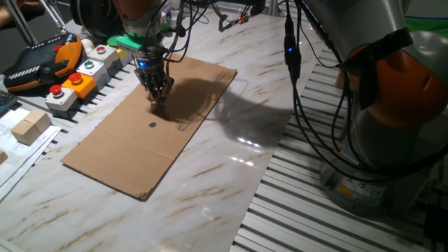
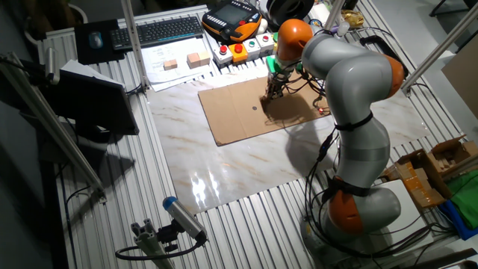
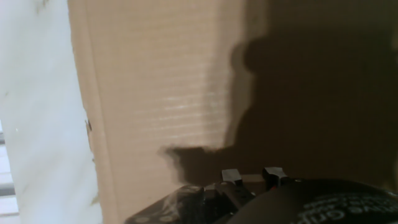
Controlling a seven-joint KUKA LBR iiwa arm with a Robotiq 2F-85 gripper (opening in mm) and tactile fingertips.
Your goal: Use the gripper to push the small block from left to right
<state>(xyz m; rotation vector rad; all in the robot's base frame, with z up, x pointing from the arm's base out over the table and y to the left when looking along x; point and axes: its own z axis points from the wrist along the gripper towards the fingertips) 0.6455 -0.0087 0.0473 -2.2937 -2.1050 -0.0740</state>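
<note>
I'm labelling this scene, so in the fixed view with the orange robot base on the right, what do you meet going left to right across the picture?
Two wooden blocks → button boxes → hand over the cardboard sheet → hanging black cable with a blue light → robot base.

A cardboard sheet [image 1: 150, 133] lies on the table [image 1: 231, 175], the pincer [image 1: 158, 93] over its far end, button boxes [image 1: 77, 77] beside it.

A marble-patterned table [image 1: 231, 175] carries a flat cardboard sheet [image 1: 140, 147] and button boxes [image 1: 77, 84].
</note>
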